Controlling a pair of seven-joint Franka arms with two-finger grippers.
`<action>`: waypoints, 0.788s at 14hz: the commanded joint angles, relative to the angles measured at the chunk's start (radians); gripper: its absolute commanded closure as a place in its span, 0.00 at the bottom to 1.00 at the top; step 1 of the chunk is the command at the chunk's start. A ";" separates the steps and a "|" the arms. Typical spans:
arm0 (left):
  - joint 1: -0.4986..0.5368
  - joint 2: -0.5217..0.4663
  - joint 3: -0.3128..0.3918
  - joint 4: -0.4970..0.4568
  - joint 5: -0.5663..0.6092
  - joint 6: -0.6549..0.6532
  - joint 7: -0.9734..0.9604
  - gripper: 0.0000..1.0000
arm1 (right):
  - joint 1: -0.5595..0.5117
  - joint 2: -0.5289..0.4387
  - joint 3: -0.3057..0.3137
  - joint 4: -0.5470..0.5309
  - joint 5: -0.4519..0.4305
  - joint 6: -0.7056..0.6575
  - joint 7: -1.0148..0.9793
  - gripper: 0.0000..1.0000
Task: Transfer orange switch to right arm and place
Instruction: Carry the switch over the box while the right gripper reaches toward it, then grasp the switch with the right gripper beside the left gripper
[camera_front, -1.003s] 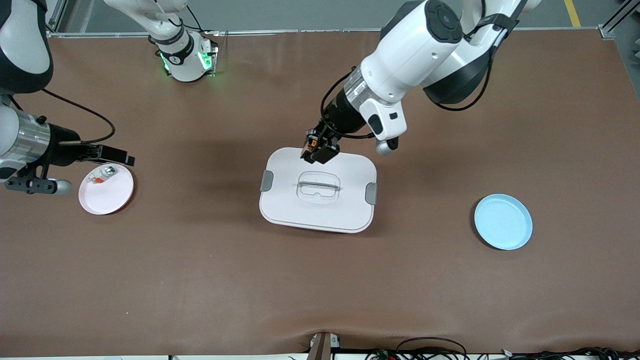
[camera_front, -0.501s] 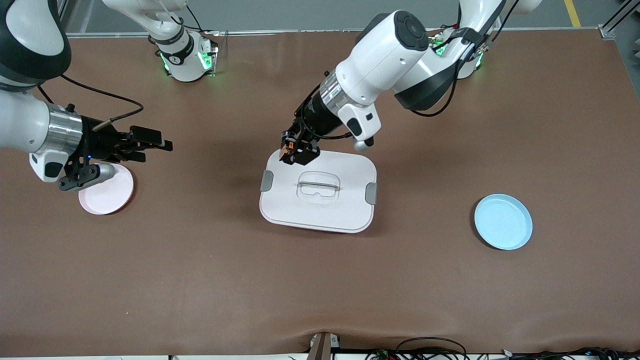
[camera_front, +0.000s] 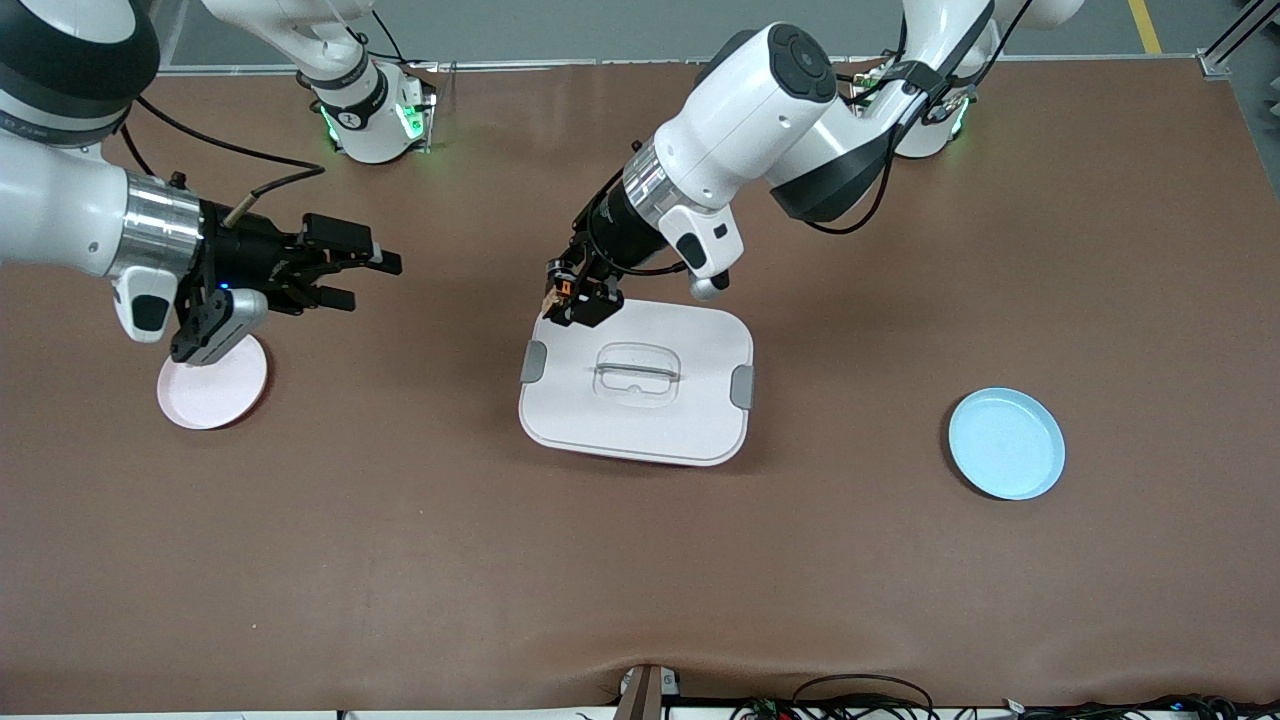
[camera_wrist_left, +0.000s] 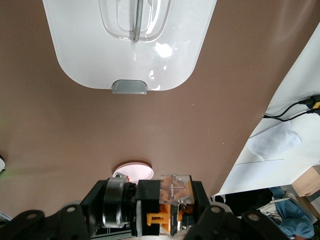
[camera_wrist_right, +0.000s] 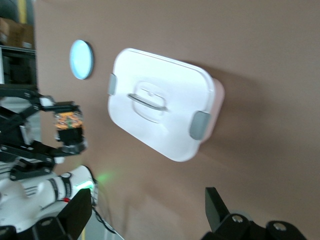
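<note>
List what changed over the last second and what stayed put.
The left gripper, shut on the orange switch, moved toward the right arm's end, over the white box corner. The right gripper, open, left the pink plate and advanced toward it. Box and blue plate unmoved.

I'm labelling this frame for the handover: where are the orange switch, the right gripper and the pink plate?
orange switch (camera_wrist_left: 174, 189): left wrist view, its top face.
right gripper (camera_front: 368, 278): front view, between its open fingertips.
pink plate (camera_front: 215, 400): front view, its bare inner surface.
</note>
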 joint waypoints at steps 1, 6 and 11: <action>-0.010 0.009 0.004 0.022 -0.012 0.011 -0.011 0.78 | 0.047 -0.018 -0.006 -0.049 0.051 0.076 0.007 0.00; -0.008 0.007 0.004 0.022 -0.006 0.011 -0.005 0.78 | 0.133 -0.019 -0.006 -0.096 0.109 0.166 0.040 0.00; -0.008 0.007 0.004 0.022 -0.005 0.012 0.001 0.78 | 0.261 -0.010 -0.006 -0.109 0.124 0.372 0.164 0.00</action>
